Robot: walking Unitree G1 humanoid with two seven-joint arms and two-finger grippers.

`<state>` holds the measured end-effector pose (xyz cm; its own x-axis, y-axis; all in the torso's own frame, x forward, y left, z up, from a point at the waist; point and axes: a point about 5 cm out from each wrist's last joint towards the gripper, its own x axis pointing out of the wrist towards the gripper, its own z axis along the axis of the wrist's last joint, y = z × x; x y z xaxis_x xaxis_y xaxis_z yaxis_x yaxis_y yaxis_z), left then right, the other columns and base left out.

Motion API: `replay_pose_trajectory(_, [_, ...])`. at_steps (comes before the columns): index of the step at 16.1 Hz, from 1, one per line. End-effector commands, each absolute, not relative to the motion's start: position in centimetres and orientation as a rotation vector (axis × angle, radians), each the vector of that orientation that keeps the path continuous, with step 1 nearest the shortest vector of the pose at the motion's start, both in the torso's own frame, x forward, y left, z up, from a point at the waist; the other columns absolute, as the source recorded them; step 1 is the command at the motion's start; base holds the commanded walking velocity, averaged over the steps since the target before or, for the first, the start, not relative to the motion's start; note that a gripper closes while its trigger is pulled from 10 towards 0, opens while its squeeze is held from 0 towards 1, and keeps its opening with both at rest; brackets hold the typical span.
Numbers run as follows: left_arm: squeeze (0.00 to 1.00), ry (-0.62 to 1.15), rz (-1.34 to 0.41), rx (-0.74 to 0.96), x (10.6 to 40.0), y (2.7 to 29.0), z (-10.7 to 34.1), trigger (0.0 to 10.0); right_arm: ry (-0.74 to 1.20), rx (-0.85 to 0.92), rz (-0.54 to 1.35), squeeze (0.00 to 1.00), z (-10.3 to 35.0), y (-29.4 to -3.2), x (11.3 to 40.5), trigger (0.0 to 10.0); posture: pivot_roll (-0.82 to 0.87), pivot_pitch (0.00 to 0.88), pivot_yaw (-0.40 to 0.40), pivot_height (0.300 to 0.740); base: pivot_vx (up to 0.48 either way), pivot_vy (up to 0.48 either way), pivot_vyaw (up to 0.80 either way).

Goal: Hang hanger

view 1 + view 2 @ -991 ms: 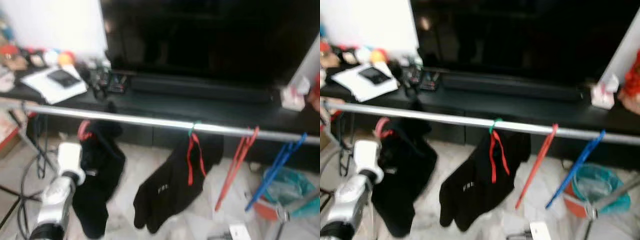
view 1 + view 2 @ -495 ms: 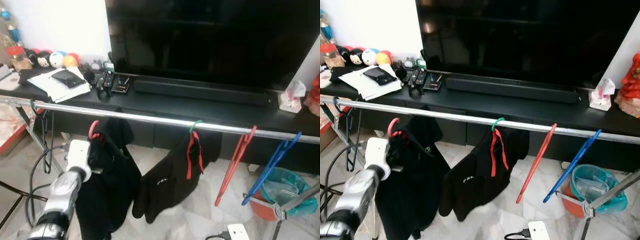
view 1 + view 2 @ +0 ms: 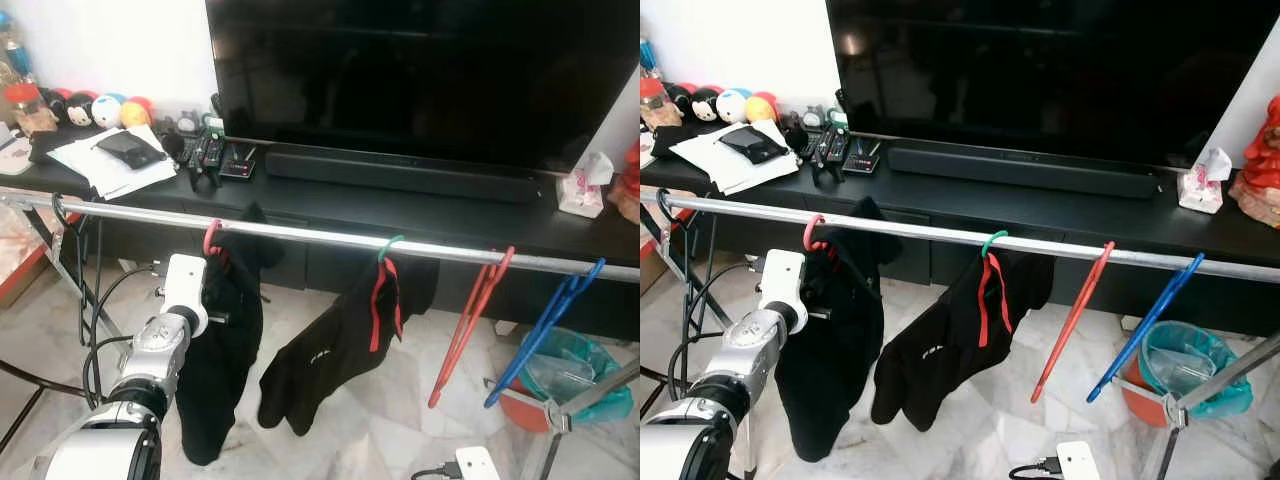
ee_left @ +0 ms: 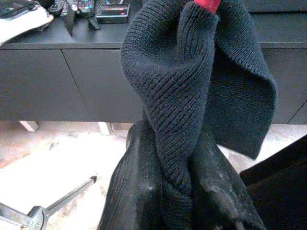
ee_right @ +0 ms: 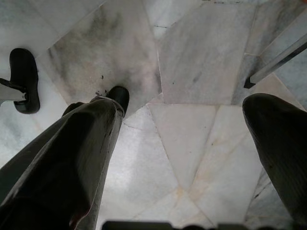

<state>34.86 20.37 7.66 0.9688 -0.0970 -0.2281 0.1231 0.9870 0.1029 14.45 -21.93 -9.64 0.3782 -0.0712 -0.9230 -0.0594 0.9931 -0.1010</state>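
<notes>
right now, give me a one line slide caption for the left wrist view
Left gripper clamps a black knit garment hanging from a red hanger, dark TV cabinet behind.

Red hanger [image 3: 211,238] with black knit garment [image 3: 222,340], hook in front of the silver rail [image 3: 330,238], garment draping floorward.

Four hangers hook over the rail [image 3: 320,238]: a black hanger [image 3: 211,238], a green hanger [image 3: 387,245], a red hanger [image 3: 468,318] and a blue hanger [image 3: 545,330]. Two black garments [image 3: 222,330] hang among them. Nearer the rail's right end, two hangers are bare.
</notes>
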Motion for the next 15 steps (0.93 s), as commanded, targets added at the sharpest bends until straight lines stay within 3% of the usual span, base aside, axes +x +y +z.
replay_pose_trajectory(1, [0.00, 0.173, -0.105, 0.136, 35.9, 19.8, 9.1, 10.0, 1.177, -0.133, -0.009, 0.00, -9.5, -22.3, 14.6, 10.0, 0.07, 0.000, -0.048, 0.732, 0.000, 0.000, 0.00])
replay_pose_trajectory(8, [0.00, 0.205, -0.035, 0.138, 37.4, 18.6, 10.4, 10.0, 1.174, -0.141, -0.005, 0.00, -9.4, -22.5, 14.8, 10.0, 0.07, 0.000, -0.067, 0.732, 0.000, 0.000, 0.00])
replay_pose_trajectory(15, [0.00, 0.287, 0.098, 0.132, 37.6, 20.0, 10.4, 10.0, 1.174, -0.141, -0.002, 0.00, -9.4, -22.6, 14.8, 10.0, 0.06, 0.000, -0.075, 0.732, 0.000, 0.000, 0.00])
